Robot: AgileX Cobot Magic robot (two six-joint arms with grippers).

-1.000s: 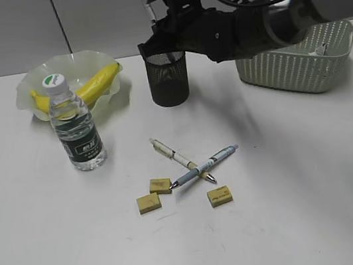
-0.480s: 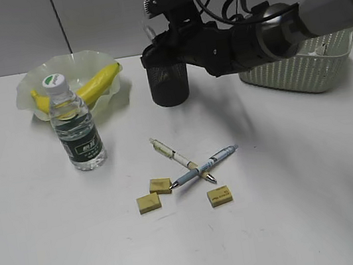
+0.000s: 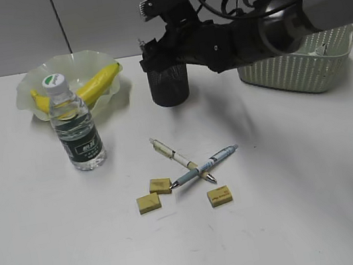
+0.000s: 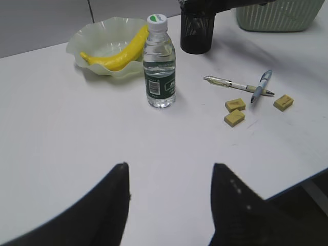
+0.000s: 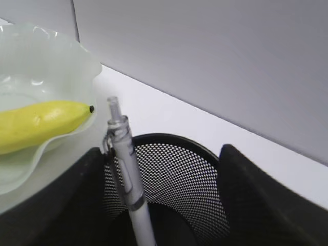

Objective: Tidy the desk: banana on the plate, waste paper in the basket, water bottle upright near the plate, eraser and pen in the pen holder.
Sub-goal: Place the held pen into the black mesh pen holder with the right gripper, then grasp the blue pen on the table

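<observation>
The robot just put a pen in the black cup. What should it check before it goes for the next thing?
1. Pen inside the black cup: ok, it stands in the cup against the rim.
2. Right end effector let go: ok, its fingers stand apart on either side of the pen.
3. Cup upright: ok.
4. Two pens lie crossed on the desk: not ok, not yet in the cup.
5. Three erasers on the desk: not ok.
6. Banana on the plate, bottle upright beside it: ok.
</observation>
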